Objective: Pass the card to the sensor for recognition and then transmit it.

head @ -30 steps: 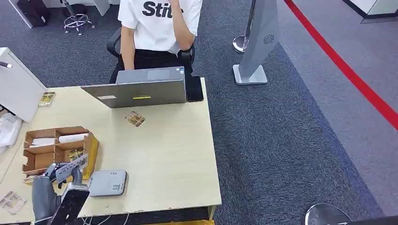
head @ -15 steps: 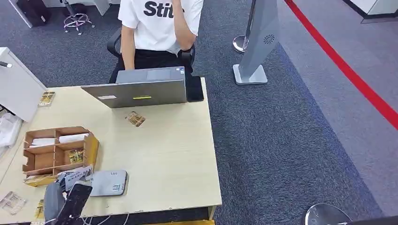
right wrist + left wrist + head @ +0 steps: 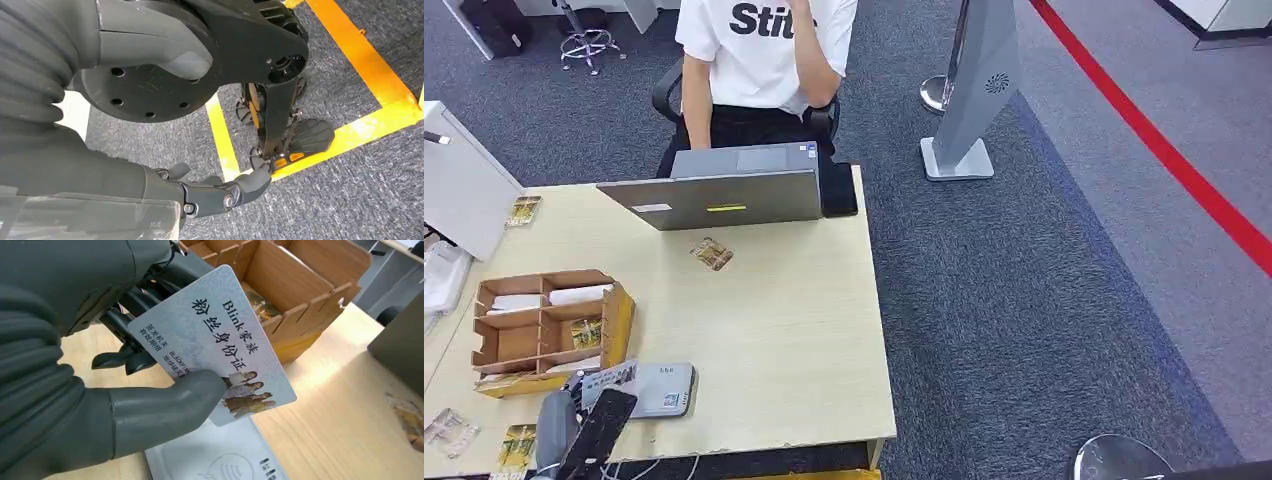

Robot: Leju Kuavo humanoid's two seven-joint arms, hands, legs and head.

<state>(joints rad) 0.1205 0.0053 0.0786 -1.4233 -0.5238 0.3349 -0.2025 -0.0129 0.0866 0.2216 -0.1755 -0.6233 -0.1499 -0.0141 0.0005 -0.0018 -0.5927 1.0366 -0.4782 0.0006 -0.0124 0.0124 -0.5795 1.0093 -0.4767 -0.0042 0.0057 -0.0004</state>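
Here the left hand point(image 3: 100, 390) pinches the card point(image 3: 215, 352) between its thick grey thumb, pressed on the printed face, and the darker fingers point(image 3: 125, 357) behind it. In the head view the same hand point(image 3: 559, 430) sits at the near left edge of the table point(image 3: 774, 330), with the card point(image 3: 609, 378) held tilted over the far left corner of the sensor point(image 3: 662, 390), a flat grey pad lying on the tabletop. Whether card and pad touch cannot be told. The wrist view shows the pad point(image 3: 220, 460) just under the card's lower edge. Just left of and beyond the sensor stands a wooden divided box point(image 3: 549, 325), with cards lying in some of its compartments. Farther back an open laptop point(image 3: 724, 195) faces a seated person point(image 3: 764, 60) in a white shirt, and a small gold packet point(image 3: 712, 254) lies near it. The right hand point(image 3: 220, 192) hangs over grey carpet and yellow floor tape point(image 3: 350, 45), its fingers loosely curled and holding nothing.
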